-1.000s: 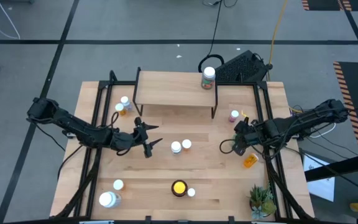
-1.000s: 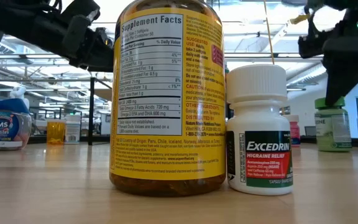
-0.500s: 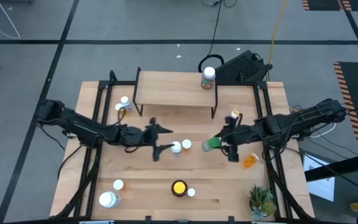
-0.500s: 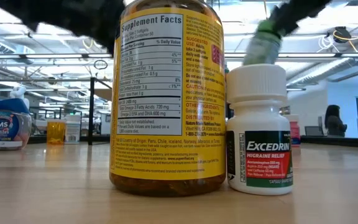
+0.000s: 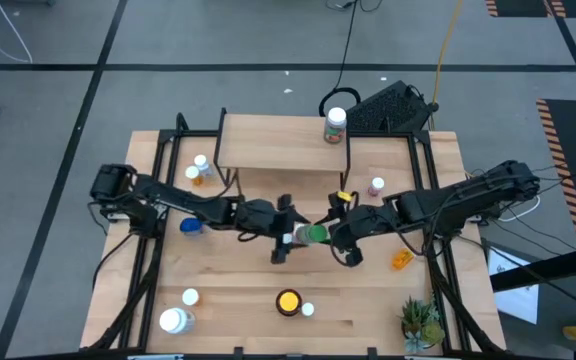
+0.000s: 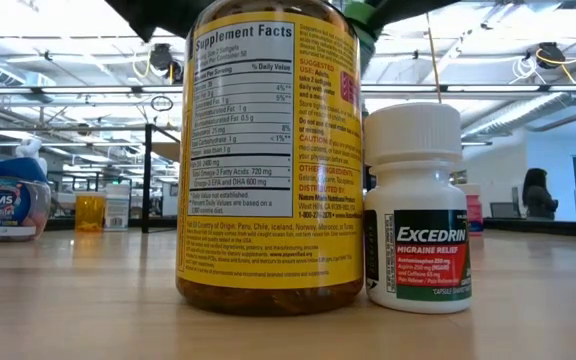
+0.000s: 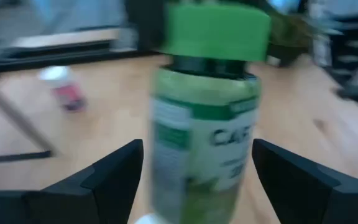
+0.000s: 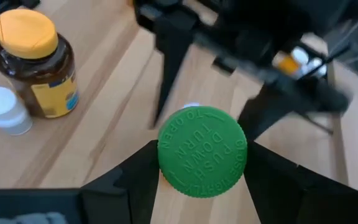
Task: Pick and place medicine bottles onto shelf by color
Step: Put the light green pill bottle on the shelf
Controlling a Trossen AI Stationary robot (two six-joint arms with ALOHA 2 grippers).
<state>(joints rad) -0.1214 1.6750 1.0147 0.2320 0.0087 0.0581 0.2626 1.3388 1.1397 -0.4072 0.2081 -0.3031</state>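
Observation:
A green medicine bottle [image 5: 315, 234] with a green cap [image 8: 202, 151] hangs tilted over the middle of the table, with my right gripper [image 5: 330, 234] shut on it. My left gripper [image 5: 290, 236] has come in from the left and is open. Its fingers [image 7: 114, 177] stand on either side of the bottle's body [image 7: 204, 137] without touching it. The shelf [image 5: 268, 150] stands at the far edge, with one white-capped bottle [image 5: 335, 125] at its right end. My right gripper pinches the green bottle between its two fingers [image 8: 138, 177], at the sides just below the cap; the cap hides the place of contact. The fingers come slanting down from the table's right. The bottle is tilted in the hold, lifted clear of the table.
Near the front edge stand a yellow-lidded amber jar [image 5: 288, 300], a small white bottle [image 5: 308, 310] and two white-capped ones [image 5: 173, 320]. A pink bottle [image 5: 376, 186] and an orange one [image 5: 401, 259] are at the right, small bottles [image 5: 198, 168] far left, and a plant [image 5: 420, 322] near right.
My right gripper has lifted the green bottle off the table's right side and carried it toward the left, to the middle; the bottle tipped on the way and now hangs tilted. My left gripper has moved toward the table's right until its open fingers flank the bottle.

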